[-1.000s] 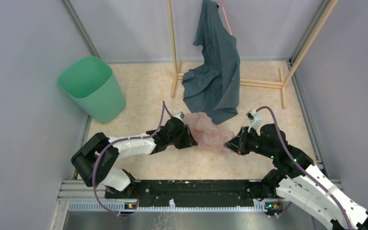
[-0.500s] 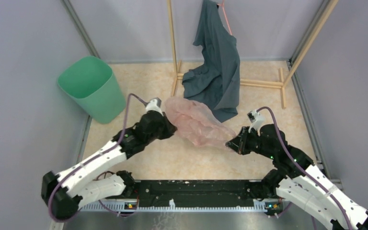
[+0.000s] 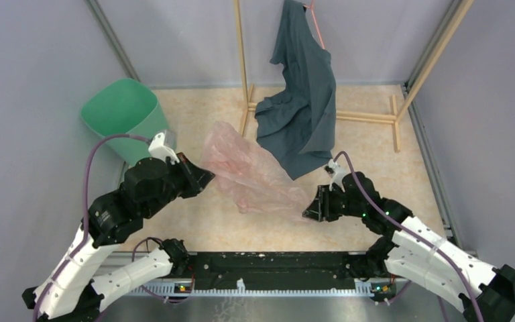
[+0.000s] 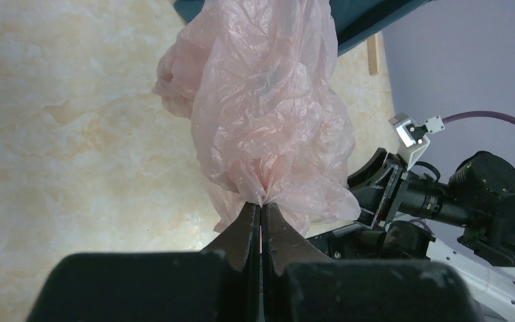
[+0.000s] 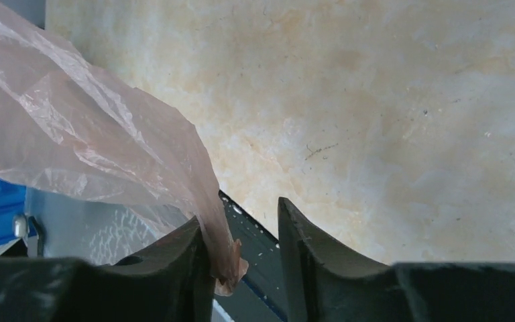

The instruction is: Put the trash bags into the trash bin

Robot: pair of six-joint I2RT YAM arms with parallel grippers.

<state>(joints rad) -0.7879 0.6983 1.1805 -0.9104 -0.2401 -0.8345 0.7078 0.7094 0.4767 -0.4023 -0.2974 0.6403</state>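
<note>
The pale pink trash bag [image 3: 248, 174] hangs stretched in the air between my two grippers. My left gripper [image 3: 204, 176] is shut on its bunched end [image 4: 268, 100], raised above the floor just right of the mint-green trash bin [image 3: 124, 121]. In the left wrist view the jaws [image 4: 261, 206] pinch the film tight. My right gripper [image 3: 306, 213] is low at the bag's other end. Its jaws [image 5: 238, 211] stand apart, and the film's tip [image 5: 74, 134] lies against the inner face of one finger [image 5: 188, 248].
A dark teal-grey garment [image 3: 302, 100] hangs from a wooden rack [image 3: 241, 67] at the back, its hem close to the bag. Grey walls close in on both sides. A black rail [image 3: 275, 268] runs along the near edge.
My left gripper has risen and swung left toward the bin, pulling the bag out long. My right gripper has shifted slightly left and nearer.
</note>
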